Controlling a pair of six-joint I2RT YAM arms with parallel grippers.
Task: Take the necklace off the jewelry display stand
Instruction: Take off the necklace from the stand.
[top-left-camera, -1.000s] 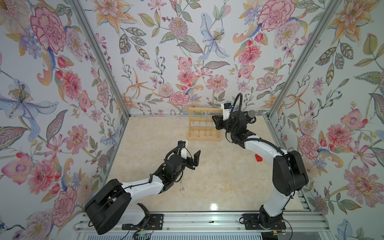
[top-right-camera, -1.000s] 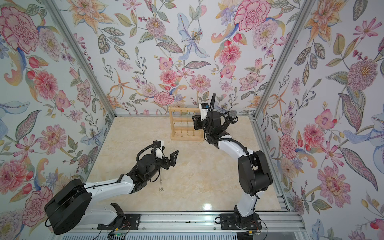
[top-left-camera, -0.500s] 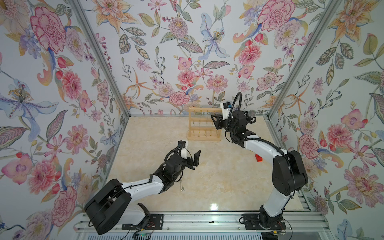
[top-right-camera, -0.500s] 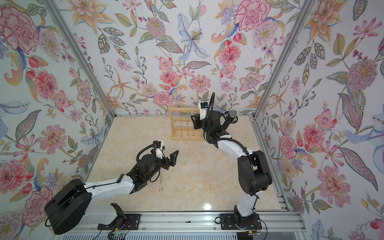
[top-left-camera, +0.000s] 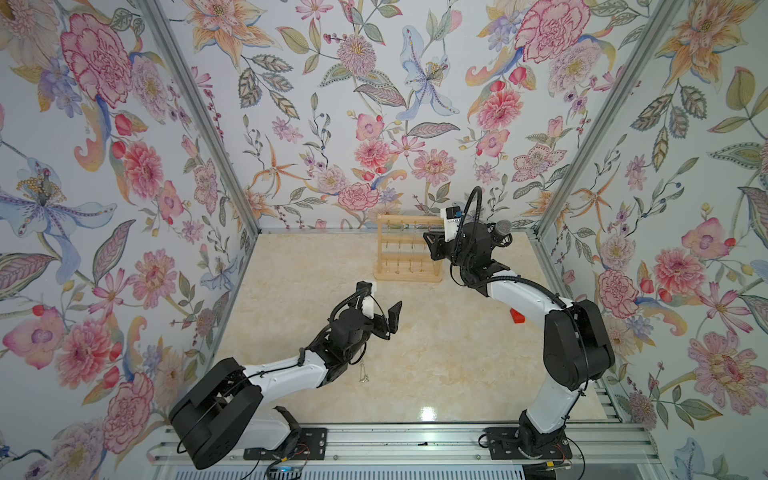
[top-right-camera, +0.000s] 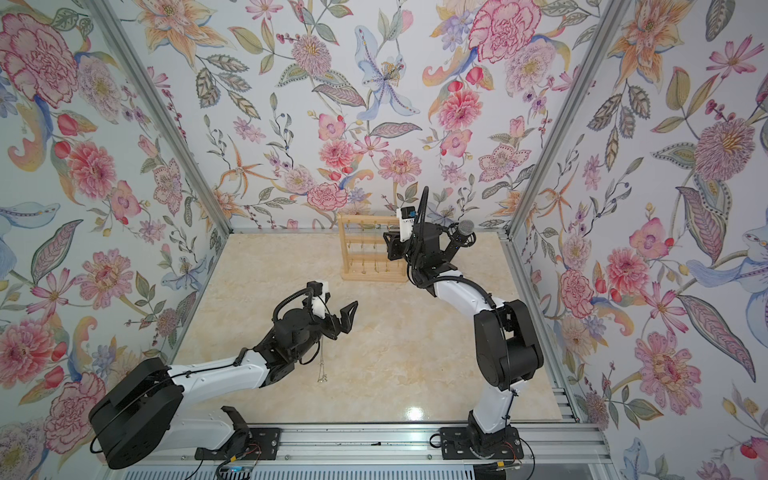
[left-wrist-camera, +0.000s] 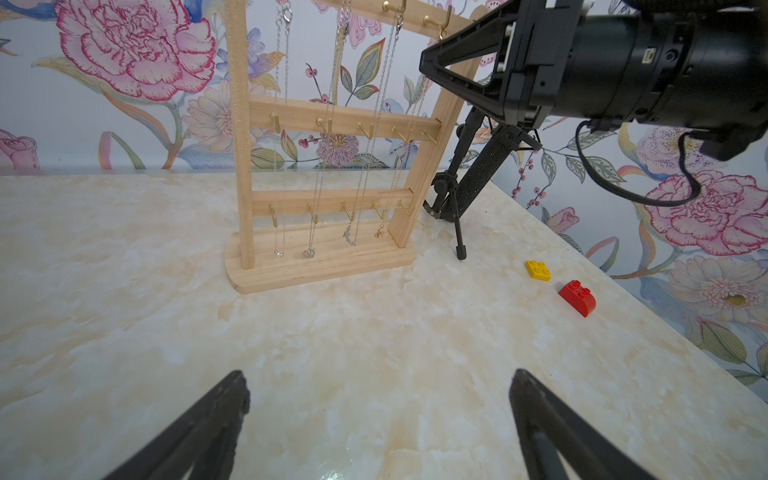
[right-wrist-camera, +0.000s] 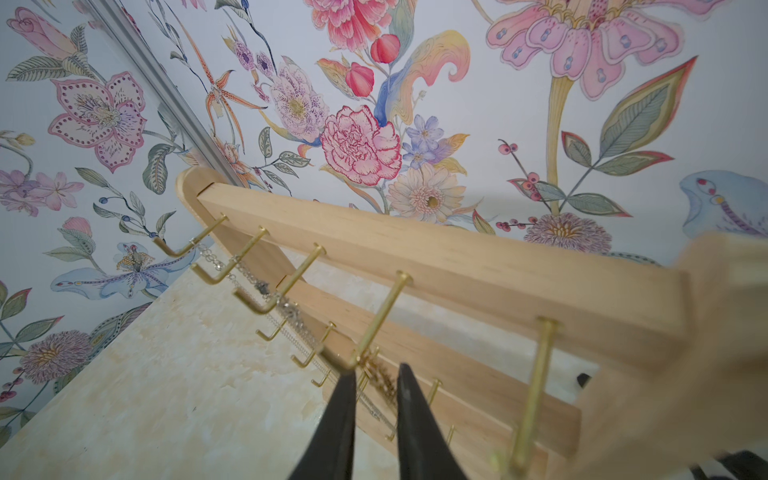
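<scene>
In both top views the stand (top-left-camera: 409, 275) (top-right-camera: 374, 276) is being shown upright at the back of the table (top-left-camera: 436, 357). The right pincer (top-left-camera: 431, 243) (top-right-camera: 390, 245) is being held at its upper right corner, presumably because the wanted necklace is hanging there. The left pincer (top-left-camera: 382, 303) (top-right-camera: 338, 304) is being kept well apart from the stand, spread wide and empty, probably to leave the approach free. A loose chain (top-left-camera: 365, 372) is lying beside the left arm.

In the left wrist view, the necklace (left-wrist-camera: 379, 233) is being seen as the rightmost of four, its pendant hanging just above the base. A yellow brick (left-wrist-camera: 538, 270) and a red brick (left-wrist-camera: 577, 297) are lying near the tripod (left-wrist-camera: 457, 195).

In the right wrist view, the pincer's fingers (right-wrist-camera: 347, 399) are being held nearly together. The necklace's gold chain is passing between them just below its hook (right-wrist-camera: 384, 316), seemingly so it can be raised over the upturned tip. Whether it is actually being pinched cannot be told.
</scene>
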